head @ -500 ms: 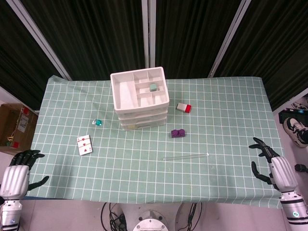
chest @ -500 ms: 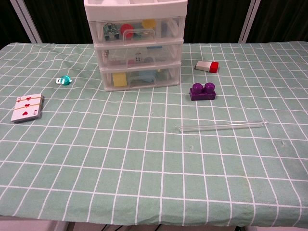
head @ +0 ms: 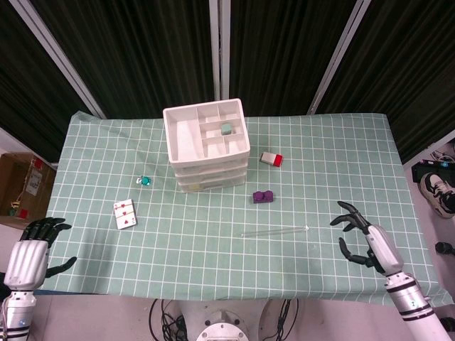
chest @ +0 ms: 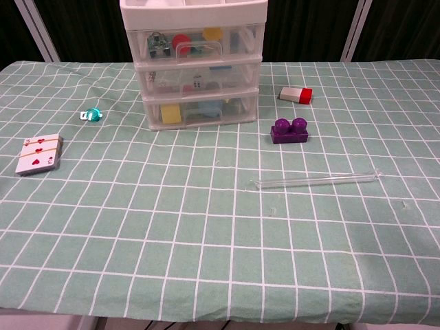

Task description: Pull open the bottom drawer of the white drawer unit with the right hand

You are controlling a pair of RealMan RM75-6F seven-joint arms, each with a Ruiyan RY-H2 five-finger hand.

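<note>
at the far middle of the table (head: 327, 153), on the green checked cloth (head: 213, 234), i see the white drawer unit (head: 208, 145) standing upright with its three drawers facing me. its bottom drawer (chest: 201, 111) sits flush with the two above it, fully closed, and through the clear front i can make out a yellow block and something pale blue inside. my right hand (head: 368, 240) hangs over the near right part of the cloth, fingers spread and slightly curled, holding nothing and touching nothing, well apart from the unit. it shows only in the head view; the chest view does not catch it. my left hand (head: 32, 250) is at the near left edge, just off the cloth, fingers apart and empty too. between the right hand and the unit lies a clear glass rod (chest: 316, 180), flat on the cloth and roughly parallel to the near edge. a purple brick (chest: 289, 130) sits just to the right of the unit's front, and a small white and red block (chest: 295, 94) lies beyond it, beside the unit's right side. to the left of the unit i see a small teal object (chest: 91, 114), and nearer to me a deck of playing cards (chest: 40, 154) with red hearts showing. the open tray on top of the unit holds one small greenish cube (head: 227, 128) in a compartment.
</note>
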